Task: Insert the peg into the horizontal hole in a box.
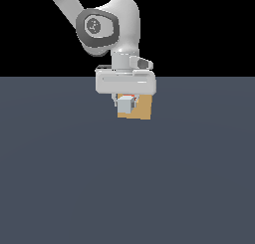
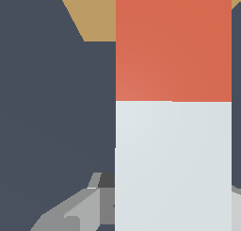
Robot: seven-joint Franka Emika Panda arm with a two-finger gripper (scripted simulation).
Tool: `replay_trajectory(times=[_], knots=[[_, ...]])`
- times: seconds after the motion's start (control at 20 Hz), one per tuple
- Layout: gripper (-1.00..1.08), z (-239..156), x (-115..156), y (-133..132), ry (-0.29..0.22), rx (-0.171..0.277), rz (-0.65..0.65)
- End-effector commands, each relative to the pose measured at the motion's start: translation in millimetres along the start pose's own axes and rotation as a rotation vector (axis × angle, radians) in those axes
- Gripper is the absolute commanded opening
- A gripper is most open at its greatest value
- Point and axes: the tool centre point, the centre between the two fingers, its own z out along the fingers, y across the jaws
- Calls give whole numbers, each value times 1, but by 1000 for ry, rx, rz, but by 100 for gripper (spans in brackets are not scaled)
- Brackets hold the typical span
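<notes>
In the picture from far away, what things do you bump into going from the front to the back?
Bare floor → grey-white end of the peg, held in the gripper → tan box behind it.

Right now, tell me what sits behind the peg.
Behind the peg the tan box shows in both views. Its hole cannot be seen; the peg and gripper cover that face.

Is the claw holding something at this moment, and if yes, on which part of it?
Yes. The claw holds the peg by its pale grey-white part; the orange-red end points toward the tan box.
</notes>
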Motion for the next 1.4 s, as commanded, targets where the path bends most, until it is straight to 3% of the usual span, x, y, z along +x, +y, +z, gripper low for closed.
replay_trajectory(times=[0.0, 0.8, 1.35], knots=[[-100, -3, 3, 3, 1, -3, 6], [-100, -3, 8, 4, 1, -2, 4], [-100, -4, 70, 4, 3, -4, 5]])
